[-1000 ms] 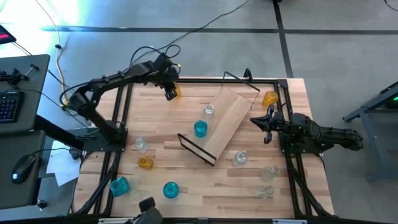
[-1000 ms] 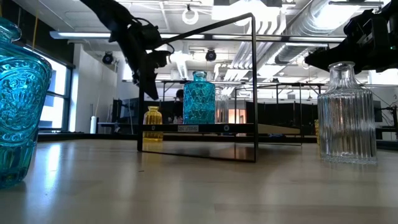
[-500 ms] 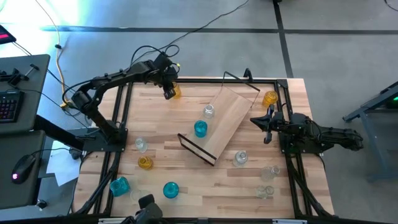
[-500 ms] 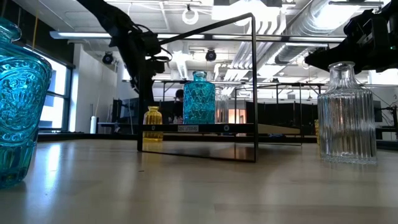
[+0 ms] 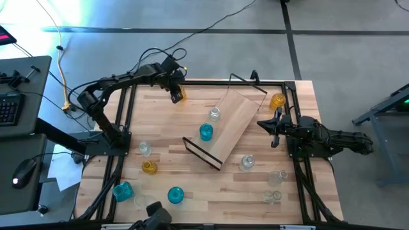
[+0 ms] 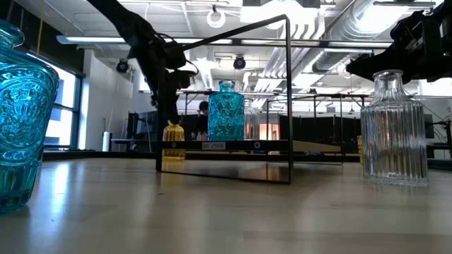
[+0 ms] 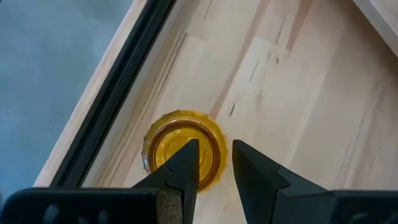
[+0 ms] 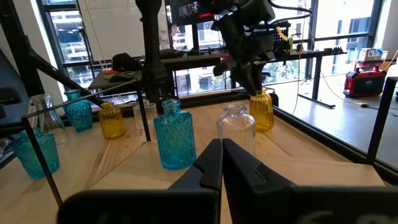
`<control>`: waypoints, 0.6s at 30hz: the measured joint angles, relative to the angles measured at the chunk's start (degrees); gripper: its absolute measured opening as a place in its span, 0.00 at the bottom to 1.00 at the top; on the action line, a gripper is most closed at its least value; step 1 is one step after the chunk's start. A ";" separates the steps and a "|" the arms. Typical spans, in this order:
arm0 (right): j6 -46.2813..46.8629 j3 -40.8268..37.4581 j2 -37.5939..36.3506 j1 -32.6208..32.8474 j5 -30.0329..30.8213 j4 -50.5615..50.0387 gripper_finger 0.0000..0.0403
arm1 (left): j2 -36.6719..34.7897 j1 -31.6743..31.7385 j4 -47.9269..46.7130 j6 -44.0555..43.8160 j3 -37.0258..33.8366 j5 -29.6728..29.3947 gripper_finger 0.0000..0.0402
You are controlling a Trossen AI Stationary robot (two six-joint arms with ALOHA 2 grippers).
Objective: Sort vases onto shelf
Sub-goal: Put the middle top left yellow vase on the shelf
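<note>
Along the tabletop's (image 5: 192, 191) left edge stand a clear vase (image 5: 145, 149) and, just nearer the front, an amber vase (image 5: 149, 167). A teal vase (image 5: 122, 190) sits at the front-left corner, with a second teal vase (image 5: 174, 195) beside it along the front edge.

At the back edge, left of centre, the left gripper (image 5: 174, 94) hangs over another amber vase (image 5: 178, 94). From its wrist camera the fingers (image 7: 186, 163) stand partly open, the left one over the vase, the gap right of its mouth (image 7: 183, 155) — whether they press the glass cannot be told, and the low view shows the vase's base on the tabletop.

The shelf (image 5: 233, 124) lies slantwise across the middle, running from mid-table toward the back-right corner, a black wire frame (image 5: 203, 153) at its near end. On it stand a teal vase (image 5: 205, 132) near the front end and a clear vase (image 5: 214, 114) further along.

Right of the shelf's near end a clear vase (image 5: 246, 162) stands on the tabletop. Two more clear vases (image 5: 277, 176) (image 5: 273, 197) sit toward the front-right corner. An amber vase (image 5: 277, 101) stands by the back-right corner.

The right gripper (image 5: 275, 125) waits at the right edge — fingers pressed together, empty, pointing toward the shelf.
</note>
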 joint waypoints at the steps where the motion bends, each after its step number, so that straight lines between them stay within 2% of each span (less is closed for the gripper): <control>1: 0.00 0.00 0.00 0.00 0.00 0.00 0.00 | 0.18 0.01 0.00 0.01 0.03 0.04 0.22; 5: -0.01 0.00 -0.01 0.01 0.01 0.00 0.00 | 0.31 -0.01 -0.08 -0.06 0.04 0.83 0.18; 10: 0.00 0.00 -0.02 0.00 0.02 0.00 0.00 | 0.36 -0.03 0.35 -1.37 0.02 0.98 0.04; 18: 0.00 0.00 0.00 0.01 0.02 0.00 0.00 | 0.52 -1.04 3.51 -2.05 -0.15 0.84 0.01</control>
